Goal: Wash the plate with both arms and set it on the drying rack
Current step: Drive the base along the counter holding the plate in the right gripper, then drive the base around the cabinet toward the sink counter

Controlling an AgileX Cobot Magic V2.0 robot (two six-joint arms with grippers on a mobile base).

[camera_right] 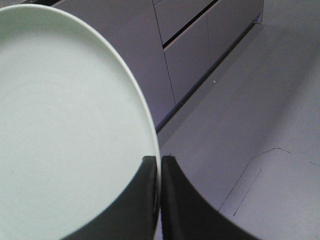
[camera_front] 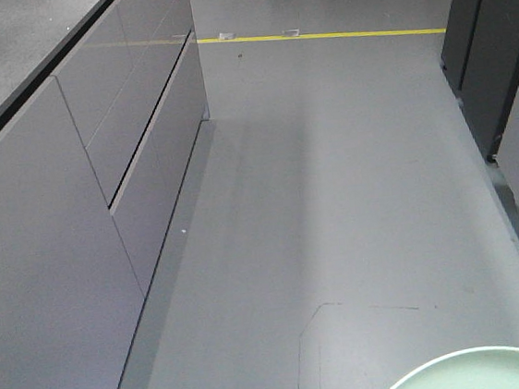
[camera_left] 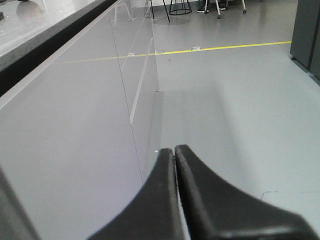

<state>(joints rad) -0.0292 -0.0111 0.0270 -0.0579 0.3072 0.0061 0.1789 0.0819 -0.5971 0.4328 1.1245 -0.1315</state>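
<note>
The pale mint-green plate [camera_right: 65, 125] fills the left of the right wrist view, and its rim is pinched between the black fingers of my right gripper [camera_right: 160, 159], which is shut on it. The plate's far edge [camera_front: 482, 371] shows at the bottom right of the front view, above the grey floor. My left gripper [camera_left: 174, 150] is shut with nothing between its fingers and hangs beside the cabinet fronts. The drying rack is out of view.
Grey cabinet fronts with drawers [camera_front: 131, 124] run along the left under a speckled countertop [camera_front: 2, 45]. A yellow floor line [camera_front: 317, 36] crosses the far floor. Dark cabinets [camera_front: 495, 49] stand on the right. Chair legs [camera_left: 180, 7] show far off.
</note>
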